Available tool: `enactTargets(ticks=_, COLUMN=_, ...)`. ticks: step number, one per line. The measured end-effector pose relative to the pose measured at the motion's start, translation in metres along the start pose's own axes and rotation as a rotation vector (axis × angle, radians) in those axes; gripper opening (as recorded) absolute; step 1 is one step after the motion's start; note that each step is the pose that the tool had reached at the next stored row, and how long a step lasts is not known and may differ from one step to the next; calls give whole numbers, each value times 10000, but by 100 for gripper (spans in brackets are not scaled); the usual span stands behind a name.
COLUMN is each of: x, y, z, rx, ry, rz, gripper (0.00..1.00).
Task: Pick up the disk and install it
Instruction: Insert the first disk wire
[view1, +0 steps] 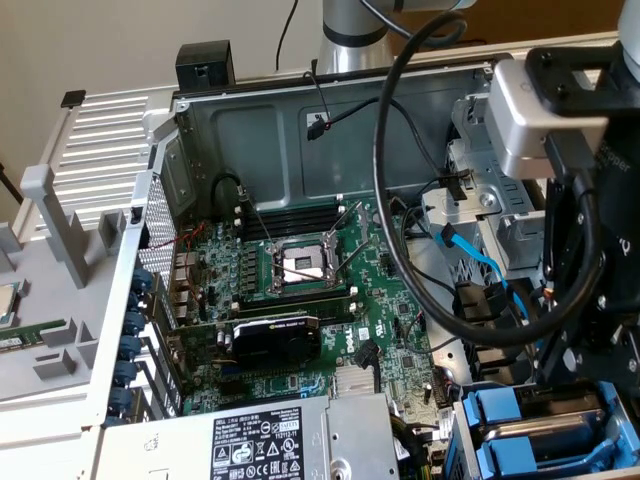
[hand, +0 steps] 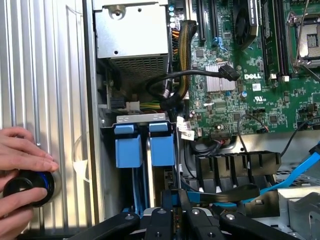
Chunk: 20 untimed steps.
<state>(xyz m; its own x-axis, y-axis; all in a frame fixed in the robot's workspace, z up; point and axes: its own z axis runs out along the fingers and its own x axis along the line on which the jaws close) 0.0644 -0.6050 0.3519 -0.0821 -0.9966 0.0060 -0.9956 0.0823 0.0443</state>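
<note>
I'm looking down into the open computer case (view1: 300, 120), with the motherboard (view1: 300, 290) sitting at centre frame and the black graphics card (view1: 275, 342) lying just below its processor socket. The grey power-supply box (view1: 250, 440) is filling the bottom edge. At lower right, the arm's black wrist (view1: 590, 270) is hanging over the blue drive rails (view1: 545, 430)

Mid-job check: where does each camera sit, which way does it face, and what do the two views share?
Exterior view: off the arm, above the open computer case, looking down at the motherboard; the arm fills its right.
Wrist view: on the wrist, looking down past the gripper into the drive bay; a person's hand shows.
Shared: the blue drive rails, motherboard and power supply.
</note>
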Motion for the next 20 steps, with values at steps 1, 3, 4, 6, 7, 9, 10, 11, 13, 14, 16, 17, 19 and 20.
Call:
enactTargets(ticks=1, x=0, y=-1, z=1, rx=0, ry=0, rz=1, gripper=16)
enactTargets(ticks=3, x=0, y=-6, z=5, rx=0, ry=-3, rz=1, gripper=16)
enactTargets(ticks=4, x=0, y=-8, z=9, rx=0, ry=-4, rz=4, gripper=16)
enactTargets(ticks=6, x=0, y=-13, z=12, rx=-1, ry=-4, rz=6, gripper=16)
enactTargets(ticks=7, x=0, y=-14, z=15, rx=-1, ry=-4, rz=9, gripper=16)
enactTargets(ticks=9, x=0, y=-16, z=18, rx=-1, ry=-4, rz=12, gripper=16)
enactTargets(ticks=10, x=0, y=-16, z=20, rx=-2, ry=-4, rz=13, gripper=16)
enactTargets(ticks=11, x=0, y=-16, z=23, rx=-1, ry=-5, rz=15, gripper=16)
enactTargets(ticks=13, x=0, y=-17, z=30, rx=-2, ry=-5, rz=17, gripper=16)
enactTargets(ticks=14, x=0, y=-17, z=31, rx=-2, ry=-4, rz=17, gripper=16)
enactTargets(ticks=16, x=1, y=-17, z=36, rx=-2, ry=-5, rz=18, gripper=16)
enactTargets(ticks=17, x=0, y=-18, z=38, rx=-2, ry=-5, rz=18, gripper=16)
enactTargets(ticks=19, x=0, y=-18, z=43, rx=-2, ry=-6, rz=19, gripper=16)
enactTargets(ticks=20, x=0, y=-18, z=45, rx=-2, ry=-5, rz=19, gripper=16)
